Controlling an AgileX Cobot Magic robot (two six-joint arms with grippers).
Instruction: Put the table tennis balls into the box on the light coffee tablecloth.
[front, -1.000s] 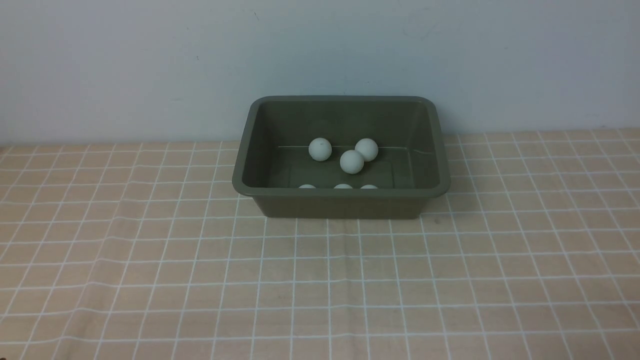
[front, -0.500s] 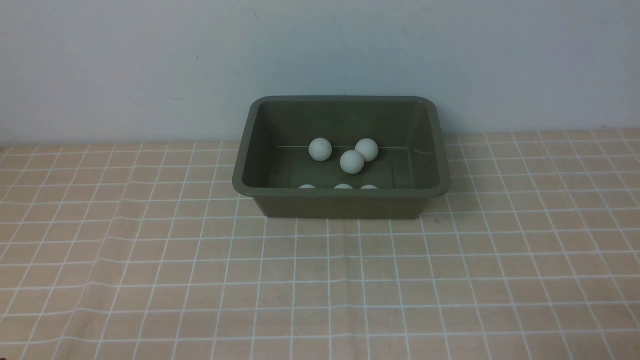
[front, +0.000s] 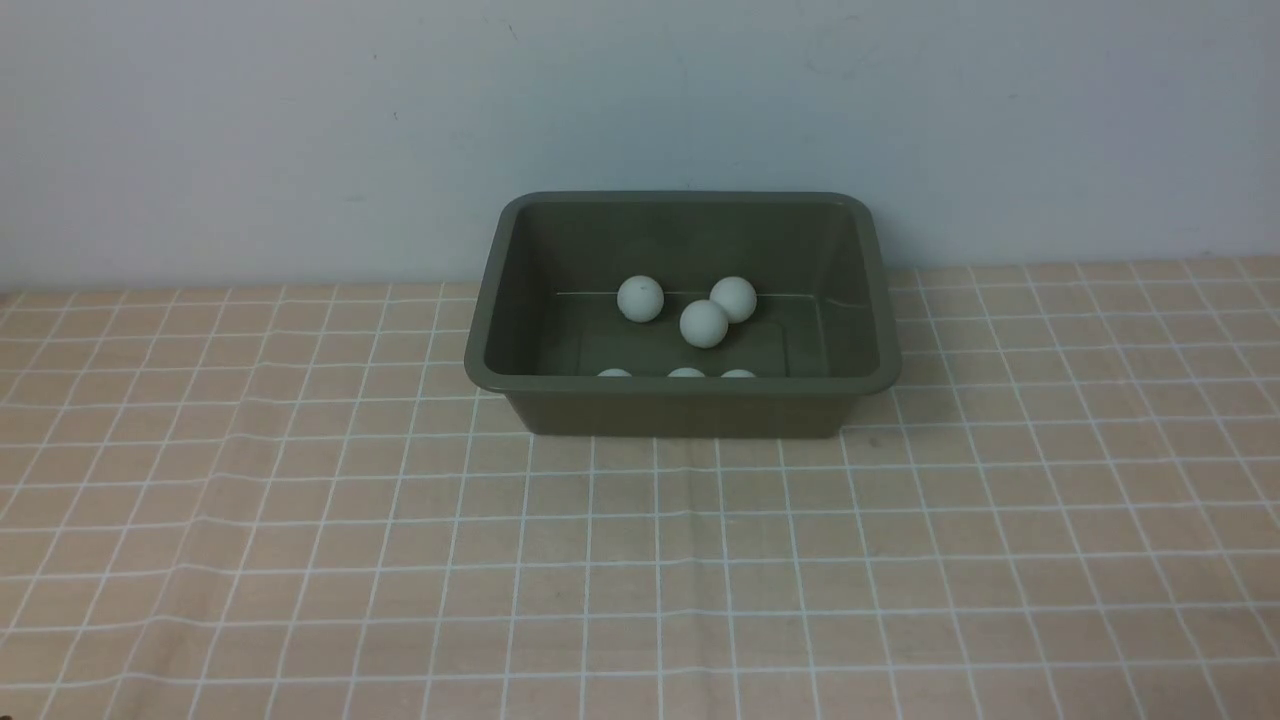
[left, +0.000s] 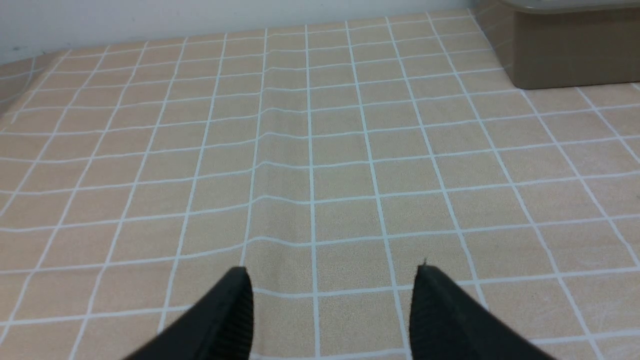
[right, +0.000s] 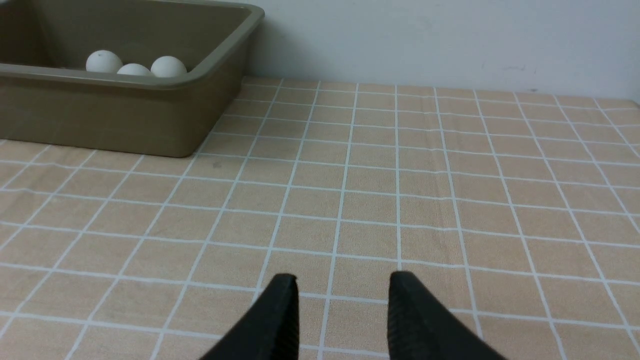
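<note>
Light coffee tablecloth (front: 300, 520) bears the box (front: 680, 410); six table tennis balls (front: 704, 323) inside. My left gripper (left: 330, 300) and right gripper (right: 343, 300) stand parted, empty.

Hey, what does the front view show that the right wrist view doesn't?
Only the front view shows the whole box from above with all six table tennis balls inside: three in full and three peeking over the near rim. Neither arm appears there. Only the right wrist view shows the right gripper, its fingers a little apart with nothing between them, low over the cloth. Both show the box, three of the balls, the light coffee tablecloth and the pale wall.
</note>
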